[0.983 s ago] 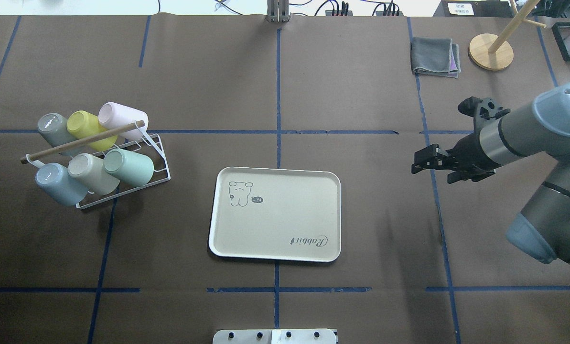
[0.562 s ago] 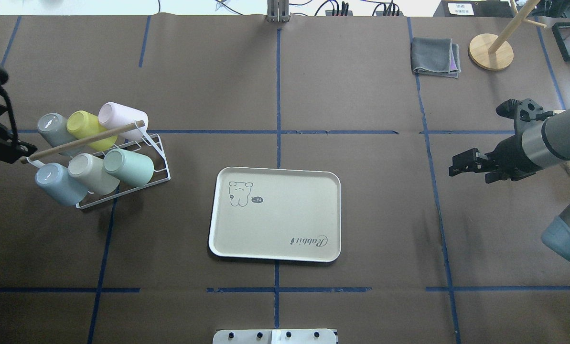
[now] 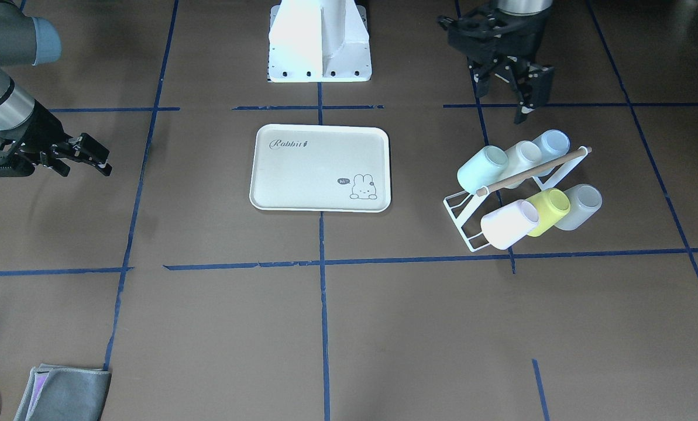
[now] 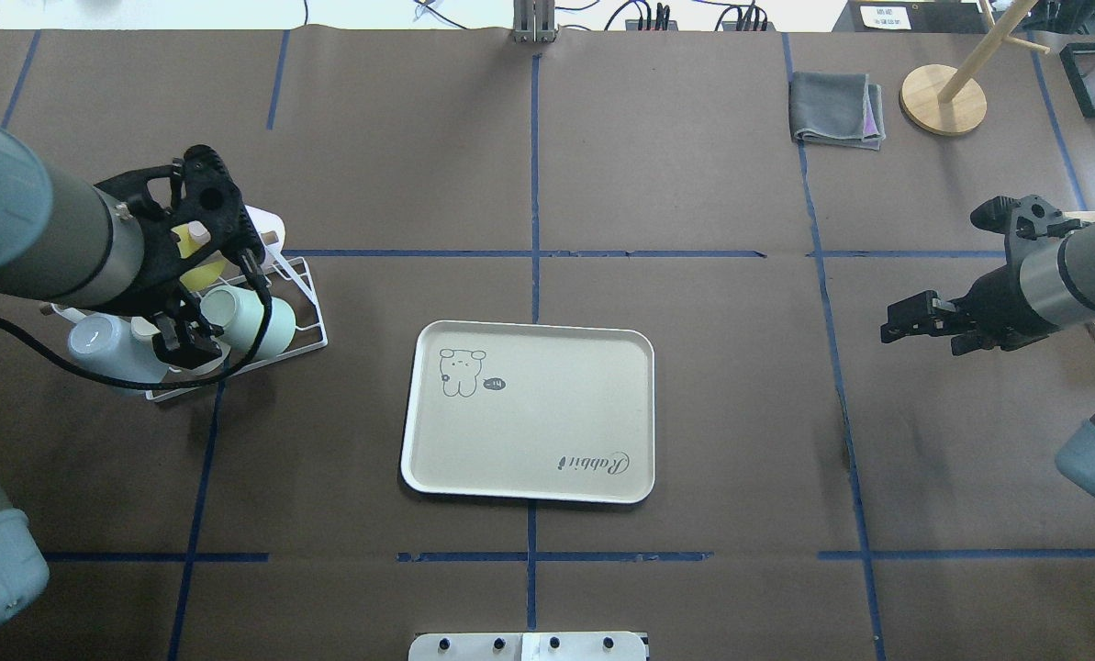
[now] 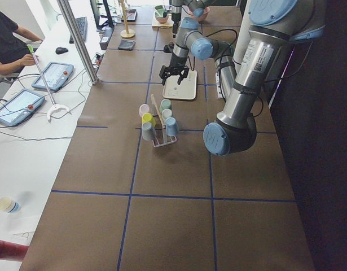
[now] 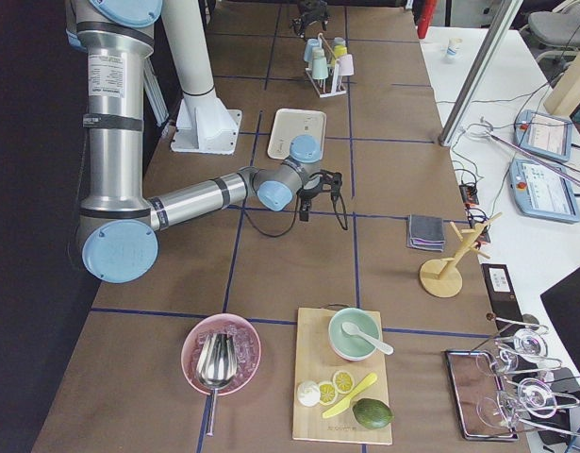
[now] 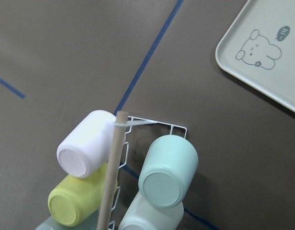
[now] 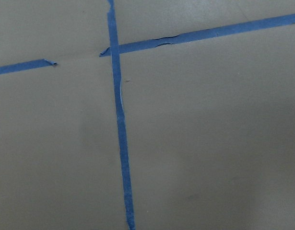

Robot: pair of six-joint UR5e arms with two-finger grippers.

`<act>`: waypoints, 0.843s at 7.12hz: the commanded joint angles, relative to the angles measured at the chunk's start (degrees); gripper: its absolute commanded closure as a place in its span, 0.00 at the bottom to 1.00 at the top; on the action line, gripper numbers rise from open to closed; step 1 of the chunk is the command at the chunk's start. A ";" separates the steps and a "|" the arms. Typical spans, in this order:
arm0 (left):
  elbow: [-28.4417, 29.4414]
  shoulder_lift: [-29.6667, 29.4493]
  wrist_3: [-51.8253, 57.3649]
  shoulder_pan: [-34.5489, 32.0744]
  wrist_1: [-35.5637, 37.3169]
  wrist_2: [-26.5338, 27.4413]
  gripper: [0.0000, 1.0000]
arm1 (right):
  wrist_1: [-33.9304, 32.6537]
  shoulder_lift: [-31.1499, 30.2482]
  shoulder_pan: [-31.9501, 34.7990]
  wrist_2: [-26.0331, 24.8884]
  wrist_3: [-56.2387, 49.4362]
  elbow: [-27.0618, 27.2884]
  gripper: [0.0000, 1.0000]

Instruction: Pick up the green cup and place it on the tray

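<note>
Over the rack, left gripper fingers apart, green cup racked, tray nearby, right gripper fingers apart.

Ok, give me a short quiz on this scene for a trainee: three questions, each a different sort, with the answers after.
1. True or false: the green cup stands on the tray.
2. How many cups does the rack hold? A four, B six, C eight.
3. Which arm's jaws hang by the rack?

Key: 1 false, the green cup sits on the rack; 2 B; 3 the left arm.
</note>
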 commanded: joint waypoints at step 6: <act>6.59 -0.83 22.25 22.76 9.60 44.81 0.00 | -2.44 -11.65 18.14 2.07 -31.98 -0.78 0.00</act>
